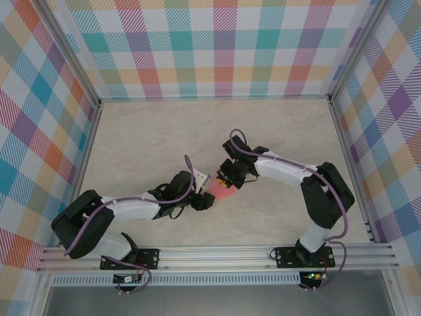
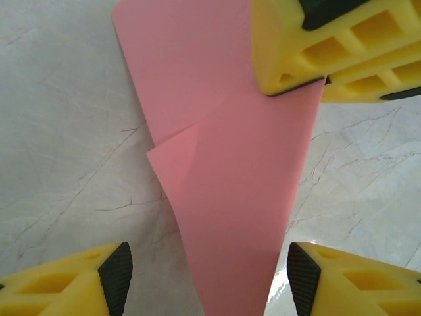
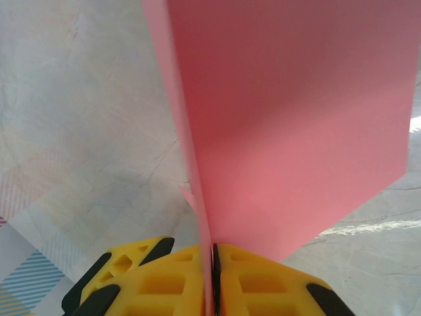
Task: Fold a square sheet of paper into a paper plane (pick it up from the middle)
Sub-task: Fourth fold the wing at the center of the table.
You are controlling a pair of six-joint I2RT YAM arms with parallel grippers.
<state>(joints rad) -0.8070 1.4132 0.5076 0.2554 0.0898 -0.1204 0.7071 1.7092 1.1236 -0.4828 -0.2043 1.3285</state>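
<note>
Left wrist view: your left end effector [image 2: 209,280] has its jaws apart, one finger each side of the narrow end of the pink sheet [image 2: 243,164], w/ no contact I can see. The right end effector [image 3: 214,276] is clamped tight on the sheet's other end, paper pinched in the seam btwn its fingers. The sheet is part-folded and tapered, sitting btwn the two arms over the mid-front of the counter [image 2: 66,131]; can't tell if any edge touches it. Risks, imo: the right grip is near a corner, so the sheet could pivot or sag if nudged. If you close the left off-centre, you'd prob. crush the loose flap [image 2: 172,153] & spoil the crease. Pulling the arms apart w/ both clamped could tear thin paper.
</note>
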